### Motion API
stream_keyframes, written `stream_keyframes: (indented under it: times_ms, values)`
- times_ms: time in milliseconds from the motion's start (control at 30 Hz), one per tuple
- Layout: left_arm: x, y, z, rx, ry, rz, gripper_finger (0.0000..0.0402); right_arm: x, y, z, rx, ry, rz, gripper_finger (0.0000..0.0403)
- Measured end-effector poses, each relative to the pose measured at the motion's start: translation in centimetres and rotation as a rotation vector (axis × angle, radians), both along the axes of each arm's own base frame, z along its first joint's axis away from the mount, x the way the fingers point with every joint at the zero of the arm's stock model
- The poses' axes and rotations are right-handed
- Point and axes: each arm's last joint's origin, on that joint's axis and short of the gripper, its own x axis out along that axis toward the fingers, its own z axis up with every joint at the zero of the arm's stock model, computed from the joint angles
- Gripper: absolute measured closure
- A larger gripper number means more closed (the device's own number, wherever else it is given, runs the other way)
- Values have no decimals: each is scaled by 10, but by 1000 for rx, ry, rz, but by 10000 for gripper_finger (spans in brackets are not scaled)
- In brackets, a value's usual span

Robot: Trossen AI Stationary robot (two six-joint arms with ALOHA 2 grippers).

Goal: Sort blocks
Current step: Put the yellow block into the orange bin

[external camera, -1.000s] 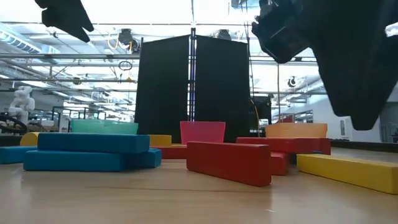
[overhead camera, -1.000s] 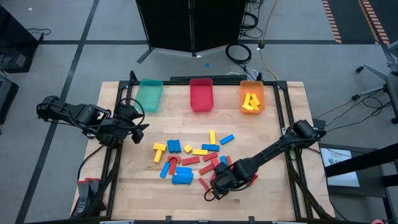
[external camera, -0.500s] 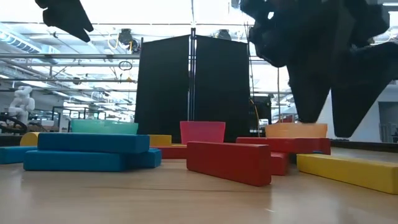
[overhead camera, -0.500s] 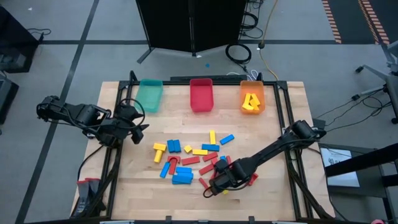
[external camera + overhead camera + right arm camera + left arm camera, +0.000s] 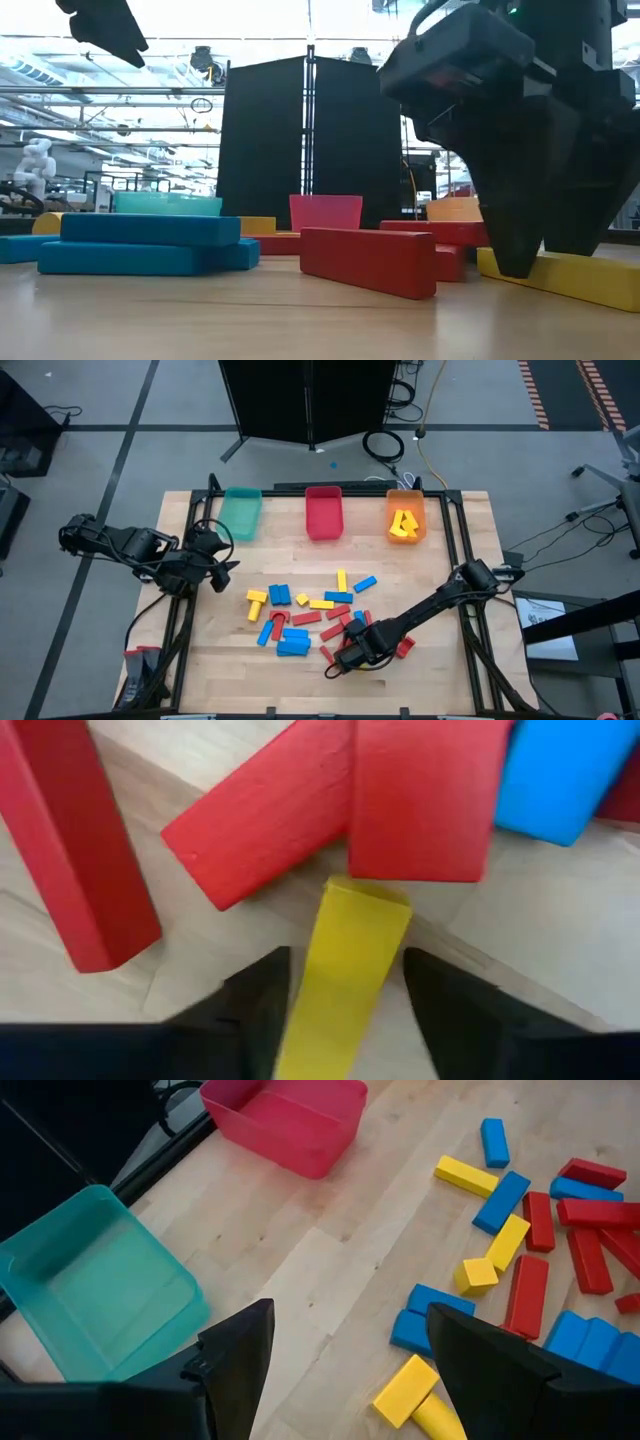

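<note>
Blocks (image 5: 310, 616) scattered mid-table (image 5: 450, 680); yellow bar (image 5: 345, 975) between right pincer (image 5: 345, 995) fingers, jaws open astride, not yet clamped. Likely light, rigid, smooth; grip long sides. Left pincer (image 5: 345, 1350) open, hovering near teal bin (image 5: 95, 1285).

Two dark jointed arms, black cabling; blunt matte-black fingers (image 5: 238, 1365).

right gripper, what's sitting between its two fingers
A yellow block lies lengthwise between the right gripper's fingers, seen in the right wrist view; red blocks lie just beyond it.
</note>
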Motion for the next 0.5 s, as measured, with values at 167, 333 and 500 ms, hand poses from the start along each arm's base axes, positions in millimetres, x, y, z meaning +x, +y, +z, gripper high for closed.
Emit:
stream_keyframes:
  times_ms: [167,333,500]
  values:
    - [0,0,0,0,0,0,134,-1,0,-2,-10,15,15,323]
    - [0,0,0,0,0,0,134,-1,0,-1,-2,17,30,323]
    - [0,0,0,0,0,0,134,-2,-1,16,15,-41,34,323]
